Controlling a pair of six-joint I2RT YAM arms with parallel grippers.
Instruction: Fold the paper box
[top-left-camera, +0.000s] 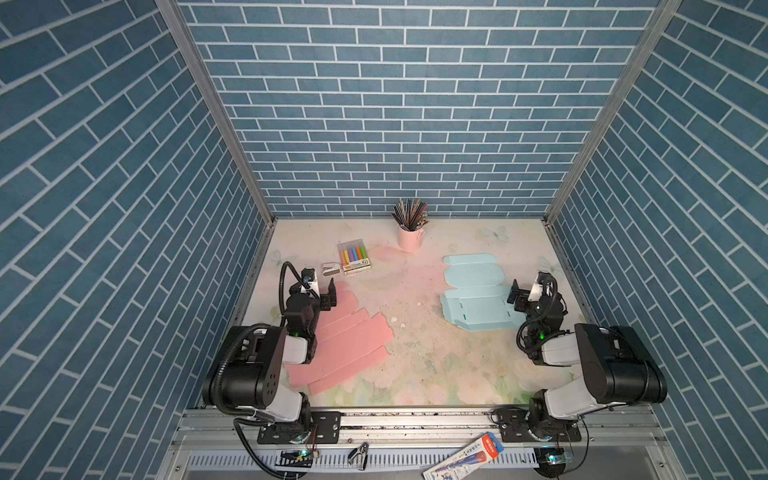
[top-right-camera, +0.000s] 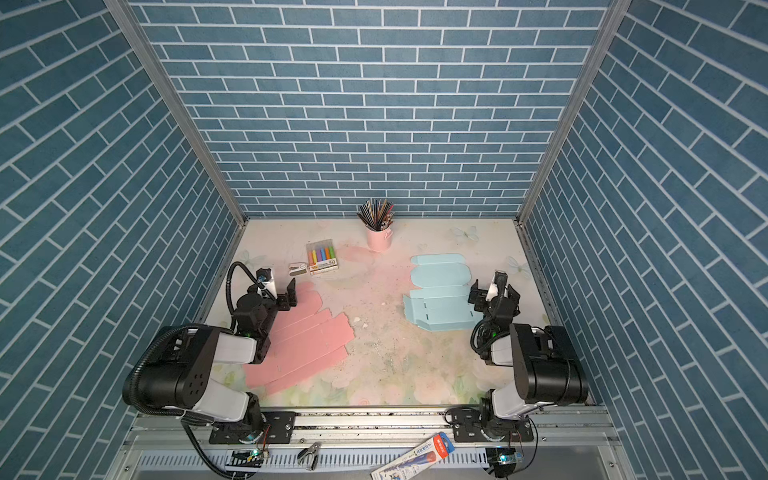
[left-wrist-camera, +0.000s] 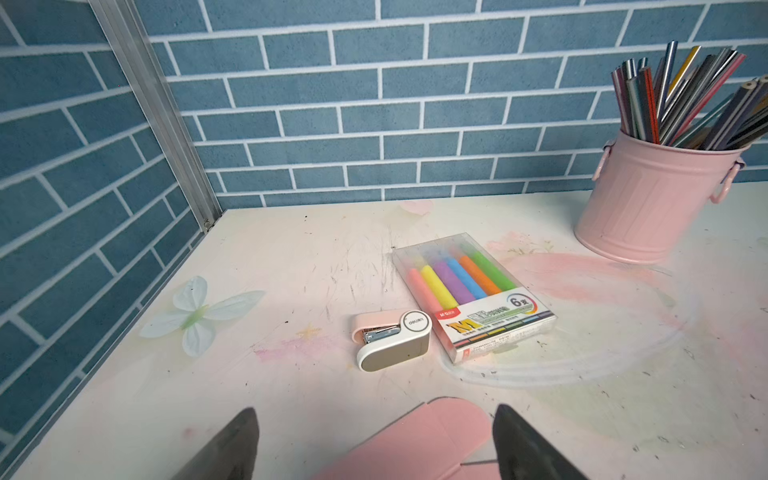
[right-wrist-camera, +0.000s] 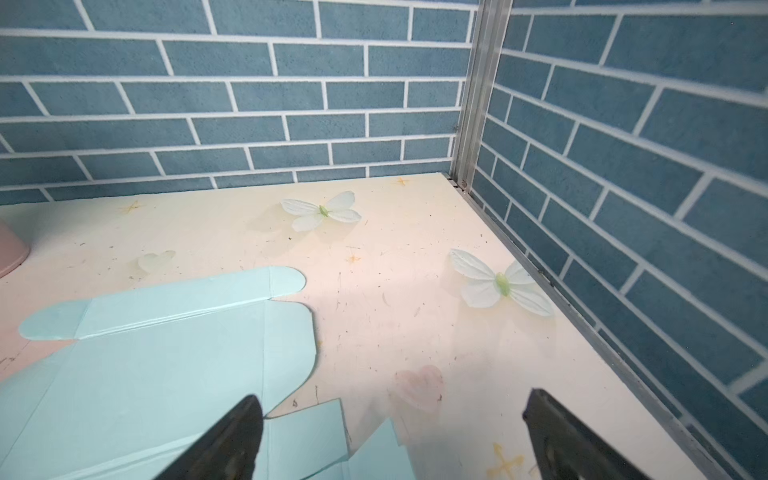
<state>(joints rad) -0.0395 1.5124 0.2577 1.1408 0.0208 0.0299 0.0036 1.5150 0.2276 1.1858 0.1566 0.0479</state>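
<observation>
- Lying flat, unfolded: pink blank (top-left-camera: 345, 345), blue blank (top-left-camera: 473, 291).
- Left gripper (left-wrist-camera: 376, 415), right gripper (right-wrist-camera: 392, 395): wide open, empty.
- Risk: thin card may slide or crease off its score lines when pinched.

I see the left box blank (top-left-camera: 345, 349) flat on the table (top-left-camera: 419, 374), the right box blank (top-left-camera: 473, 291) well apart across it. Behind the left one lies the stapler (top-left-camera: 331, 269), with the highlighter pack (top-left-camera: 354, 257) just right of it. The pencil bucket (top-left-camera: 409, 237) stands farthest back, near the centre.
</observation>
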